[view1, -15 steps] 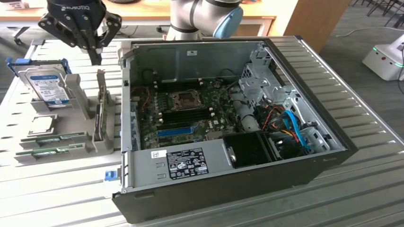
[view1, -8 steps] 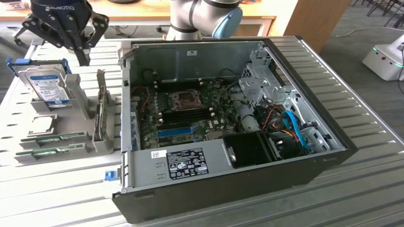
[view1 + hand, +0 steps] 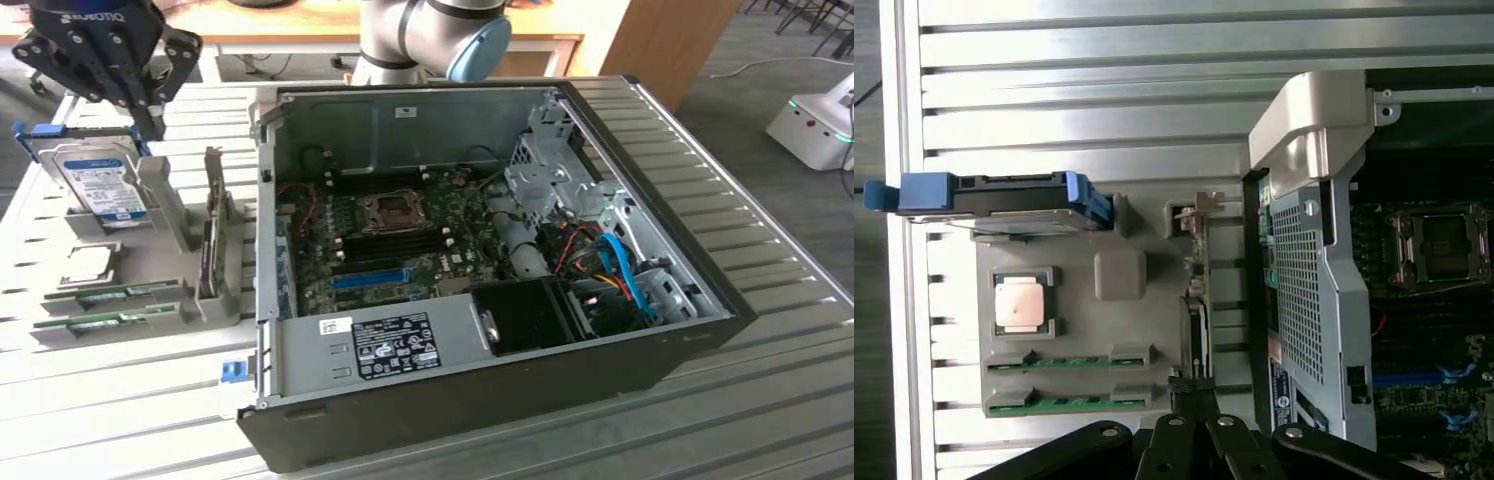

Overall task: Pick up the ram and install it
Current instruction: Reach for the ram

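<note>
Two ram sticks, thin green boards, stand on edge in slots of the grey parts holder (image 3: 160,300) at the exterior view's left: one ram stick (image 3: 118,293) (image 3: 1069,362) and a second (image 3: 104,321) (image 3: 1069,402) beside it. My black gripper (image 3: 144,118) (image 3: 1192,388) hangs high above the far end of the holder, near the hard drive, well away from both sticks. Its fingers are shut together and hold nothing. In the wrist view the closed tips sit over an upright card (image 3: 1194,300) in the holder.
The holder also carries a silver hard drive (image 3: 100,185) with a blue label and a CPU chip (image 3: 83,262). The open computer case (image 3: 694,300) fills the middle, its motherboard (image 3: 400,240) and blue slot (image 3: 367,277) exposed. All rests on a ribbed metal table (image 3: 787,200).
</note>
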`<act>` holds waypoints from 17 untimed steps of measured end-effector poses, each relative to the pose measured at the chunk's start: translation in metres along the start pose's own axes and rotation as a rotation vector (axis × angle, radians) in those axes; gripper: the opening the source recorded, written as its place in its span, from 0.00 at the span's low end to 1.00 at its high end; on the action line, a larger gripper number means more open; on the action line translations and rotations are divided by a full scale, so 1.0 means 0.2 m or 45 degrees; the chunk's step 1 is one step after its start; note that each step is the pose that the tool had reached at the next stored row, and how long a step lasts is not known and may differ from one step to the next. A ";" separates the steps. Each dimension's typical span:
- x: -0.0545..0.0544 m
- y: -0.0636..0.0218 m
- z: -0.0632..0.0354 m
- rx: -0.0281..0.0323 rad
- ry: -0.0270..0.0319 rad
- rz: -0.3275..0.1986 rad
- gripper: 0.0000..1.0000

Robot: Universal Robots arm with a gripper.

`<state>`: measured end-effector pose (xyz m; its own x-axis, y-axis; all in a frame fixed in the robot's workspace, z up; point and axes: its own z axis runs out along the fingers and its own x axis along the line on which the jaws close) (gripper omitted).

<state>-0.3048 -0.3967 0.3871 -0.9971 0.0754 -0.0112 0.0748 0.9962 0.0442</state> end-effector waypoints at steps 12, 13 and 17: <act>0.17 -0.011 0.003 0.0004 0.0043 0.000 0.11; 0.18 -0.012 0.003 0.0004 0.0048 0.000 0.11; 0.23 -0.015 0.005 0.0005 0.0066 0.000 0.11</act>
<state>-0.3499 -0.3963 0.3855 -0.9971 0.0753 -0.0060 0.0750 0.9962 0.0438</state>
